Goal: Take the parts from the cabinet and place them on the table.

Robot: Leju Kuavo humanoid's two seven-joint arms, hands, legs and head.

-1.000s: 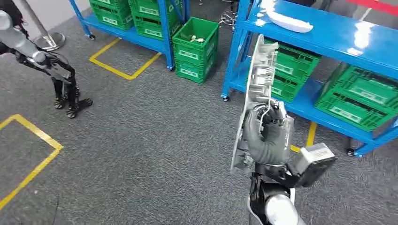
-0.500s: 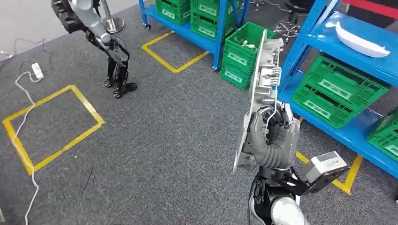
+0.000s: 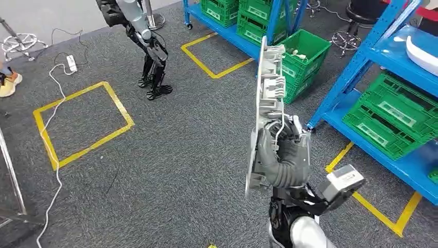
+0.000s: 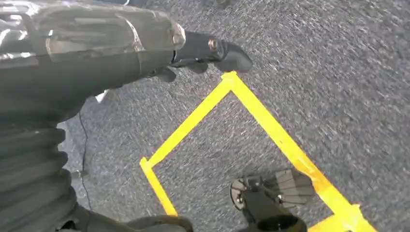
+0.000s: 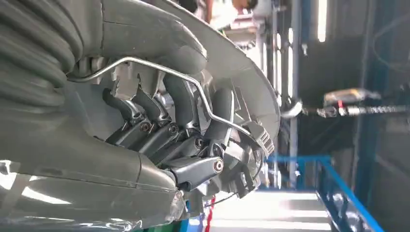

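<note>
The right hand grips the long grey part near its lower end, fingers curled tight around its ribs and a thin wire, holding it upright above the grey carpet. Blue shelves with green crates stand to the right. The left hand hangs over yellow floor tape; how its fingers lie cannot be told.

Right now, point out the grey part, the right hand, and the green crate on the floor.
grey part (image 3: 267, 72), head view, upper ribbed section.
right hand (image 3: 283, 155), head view, back of hand.
green crate (image 3: 302, 64), head view, front wall.
</note>
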